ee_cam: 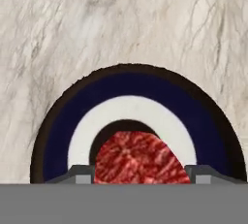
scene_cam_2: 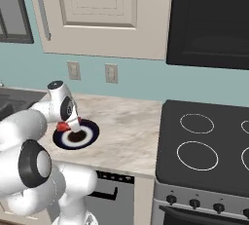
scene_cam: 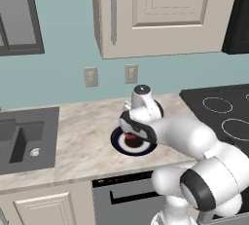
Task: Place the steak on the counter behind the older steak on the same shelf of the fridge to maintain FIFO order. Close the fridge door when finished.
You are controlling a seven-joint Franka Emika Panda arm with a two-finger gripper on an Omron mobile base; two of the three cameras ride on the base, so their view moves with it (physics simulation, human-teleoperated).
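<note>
On the counter, a round plate is sitting near the front edge. It is dark blue with a white ring and a dark middle. The steak is held up between the gripper's fingers, above that plate. It is red with little pale pink spots.

The white arm is reaching down over the plate. The gripper is holding the steak. In the hand view, the two dark fingers are standing wide apart, one on each side of the meat. They are sitting against its edges. In the left base view, only a bit of red steak is showing under the hand. In the right base view, a bit of red is peeking out beside the gripper, over the plate.

To the left of the plate, the dark grey sink is sitting in the counter. To the right, the black stovetop with white rings is lying flat. On the far wall, two light switch plates are sitting above the counter. Above them, a pale cabinet with a long grey handle is hanging. Below the counter edge, a grey dishwasher front is showing.
</note>
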